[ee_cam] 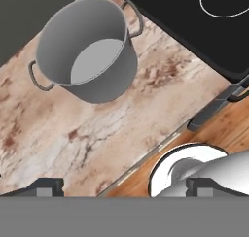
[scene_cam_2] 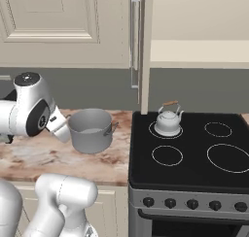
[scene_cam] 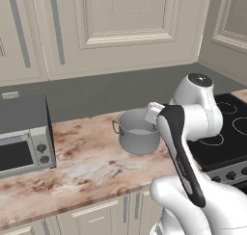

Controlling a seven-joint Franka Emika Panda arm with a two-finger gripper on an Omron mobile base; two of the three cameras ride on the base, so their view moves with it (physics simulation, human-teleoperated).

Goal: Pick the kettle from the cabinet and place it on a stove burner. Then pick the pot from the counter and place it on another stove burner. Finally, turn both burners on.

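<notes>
The grey pot [scene_cam_2: 90,130] stands on the marble-look counter [scene_cam_2: 113,159], just left of the stove; it also shows as the pot [scene_cam: 139,137] and the pot [ee_cam: 87,49], seen from above and empty. My gripper [ee_cam: 126,186] hovers over the counter beside the pot, open, with nothing between its widely spread fingertips [ee_cam: 46,186]. The small silvery kettle [scene_cam_2: 168,120] sits upright on the stove's back-left burner [scene_cam_2: 165,130]. Up on the right is the cabinet's open recess with its beige shelf [scene_cam_2: 199,51].
The black stove top [scene_cam_2: 194,148] has three free burners, with a row of knobs [scene_cam_2: 170,202] on its front. A toaster oven [scene_cam: 24,147] stands on the counter at far left. My own arm [scene_cam: 183,152] blocks part of the left base view.
</notes>
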